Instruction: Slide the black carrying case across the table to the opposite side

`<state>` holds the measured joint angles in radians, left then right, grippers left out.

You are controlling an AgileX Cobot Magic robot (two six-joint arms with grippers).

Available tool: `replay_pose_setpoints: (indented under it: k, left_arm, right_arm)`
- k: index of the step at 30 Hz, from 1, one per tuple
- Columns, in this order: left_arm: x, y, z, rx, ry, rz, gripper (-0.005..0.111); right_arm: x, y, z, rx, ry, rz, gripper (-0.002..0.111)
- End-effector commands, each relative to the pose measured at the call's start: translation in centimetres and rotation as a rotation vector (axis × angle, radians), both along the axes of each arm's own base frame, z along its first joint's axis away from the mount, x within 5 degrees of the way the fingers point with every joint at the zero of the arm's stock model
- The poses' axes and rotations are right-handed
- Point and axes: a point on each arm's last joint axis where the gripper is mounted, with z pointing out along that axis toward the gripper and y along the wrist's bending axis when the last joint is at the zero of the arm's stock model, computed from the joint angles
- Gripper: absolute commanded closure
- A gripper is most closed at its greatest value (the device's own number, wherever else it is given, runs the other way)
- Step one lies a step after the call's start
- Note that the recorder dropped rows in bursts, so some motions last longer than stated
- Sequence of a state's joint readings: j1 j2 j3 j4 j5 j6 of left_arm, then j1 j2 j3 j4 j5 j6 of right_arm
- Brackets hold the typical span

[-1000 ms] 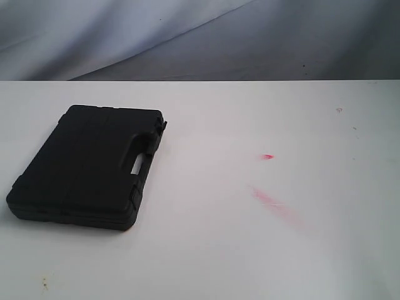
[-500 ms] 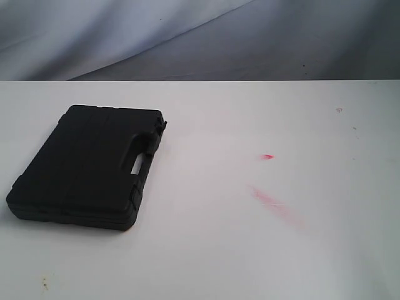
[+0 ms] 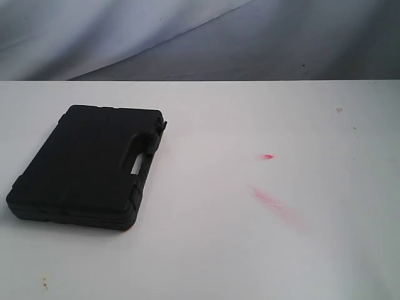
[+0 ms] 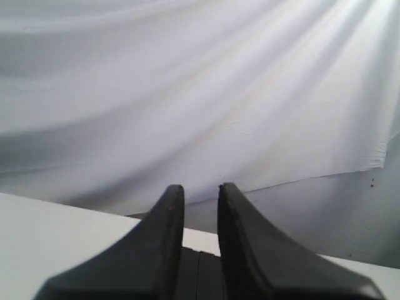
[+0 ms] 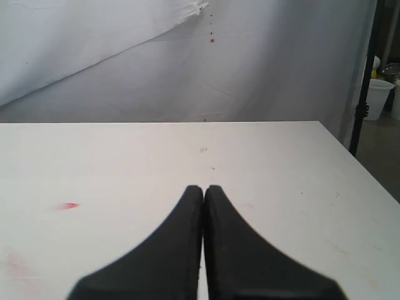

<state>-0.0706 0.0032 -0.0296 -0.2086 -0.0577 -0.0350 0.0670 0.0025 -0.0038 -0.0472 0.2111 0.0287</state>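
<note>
The black carrying case [image 3: 84,165] lies flat on the left part of the white table [image 3: 250,250], its handle slot facing right. Neither gripper shows in the exterior view. In the left wrist view my left gripper [image 4: 200,187] is open by a narrow gap, with nothing between the tips. A dark surface [image 4: 200,275] shows low between the fingers; I cannot tell whether it is the case. My right gripper [image 5: 204,187] is shut and empty, hovering over bare table [image 5: 281,162] far from the case.
A pink-red smear [image 3: 275,203] and a small red spot [image 3: 267,156] mark the table right of the middle. A grey cloth backdrop [image 3: 187,37] hangs behind the far edge. Beyond the table's right side stand a black pole [image 5: 369,75] and a white bucket [image 5: 379,97].
</note>
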Motion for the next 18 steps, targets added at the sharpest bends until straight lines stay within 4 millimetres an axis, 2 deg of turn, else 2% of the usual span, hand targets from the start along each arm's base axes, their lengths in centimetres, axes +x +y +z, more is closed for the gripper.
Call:
replay_pose_setpoints:
  k: [1,6,18]
  left_arm:
    - [-1.1,-0.1,3.9,0.094,-0.050,0.002,0.086]
    - [-2.2,-0.1,6.3,0.111,-0.020,-0.010,0.086]
    - [-3.6,-0.1,8.9,0.096,-0.058,-0.018,0.086]
  right_arm:
    - [0.0,0.0,-0.1,0.009,0.004,-0.006,0.108]
    - [0.0,0.0,-0.1,0.009,0.004,-0.006,0.108]
    - [0.0,0.0,-0.1,0.009,0.004,-0.006,0.108]
